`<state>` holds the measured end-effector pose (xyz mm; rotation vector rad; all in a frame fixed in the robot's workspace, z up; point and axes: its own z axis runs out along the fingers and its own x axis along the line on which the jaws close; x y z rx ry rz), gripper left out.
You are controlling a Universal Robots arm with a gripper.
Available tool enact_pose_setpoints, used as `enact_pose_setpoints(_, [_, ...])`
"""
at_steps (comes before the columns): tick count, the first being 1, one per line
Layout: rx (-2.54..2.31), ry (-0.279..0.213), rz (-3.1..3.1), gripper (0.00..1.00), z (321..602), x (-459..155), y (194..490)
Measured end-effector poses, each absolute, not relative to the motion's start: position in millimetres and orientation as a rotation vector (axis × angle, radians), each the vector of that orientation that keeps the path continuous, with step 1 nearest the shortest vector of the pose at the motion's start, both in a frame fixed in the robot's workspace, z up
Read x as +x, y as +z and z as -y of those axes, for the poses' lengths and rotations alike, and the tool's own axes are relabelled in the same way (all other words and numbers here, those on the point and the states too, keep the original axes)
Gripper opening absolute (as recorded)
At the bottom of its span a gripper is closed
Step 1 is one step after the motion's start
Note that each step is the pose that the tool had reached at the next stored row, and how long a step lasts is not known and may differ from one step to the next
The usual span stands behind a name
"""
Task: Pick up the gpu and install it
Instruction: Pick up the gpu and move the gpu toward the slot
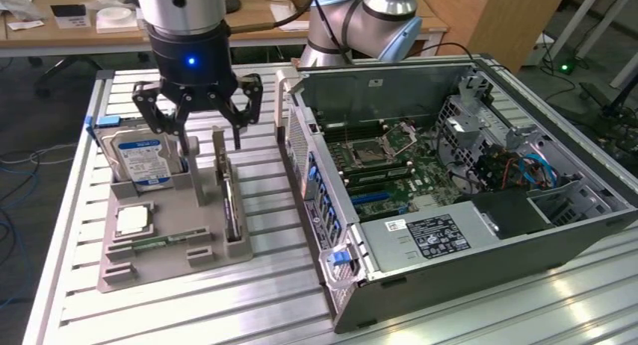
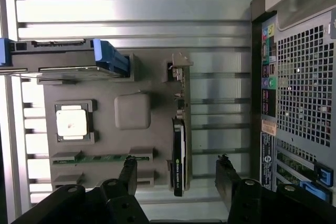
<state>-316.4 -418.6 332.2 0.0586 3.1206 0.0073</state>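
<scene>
The gpu (image 1: 229,203) is standing on edge in the gray holder (image 1: 169,255) on the tabletop (image 1: 199,315), beside the computer case (image 1: 449,233). Farther back, the claw (image 1: 199,128) is hanging above it, spread wide, gripping nothing, with the hard drive (image 1: 140,162) alongside.

On the slatted bench (image 1: 249,308), a grey tray (image 1: 169,259): blue-labelled hard drive (image 1: 140,160) upright at one end, processor (image 1: 133,219) flat, green memory stick (image 1: 164,240) just beside it. To the exterior view's right, open computer case (image 1: 479,278), motherboard (image 1: 399,166) exposed.
</scene>
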Motion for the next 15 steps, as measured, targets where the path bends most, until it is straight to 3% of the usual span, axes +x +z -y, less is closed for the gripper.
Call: enact_pose_setpoints(15, [0.059,0.007,-3.121,0.71,418.6,-316.4,313.0])
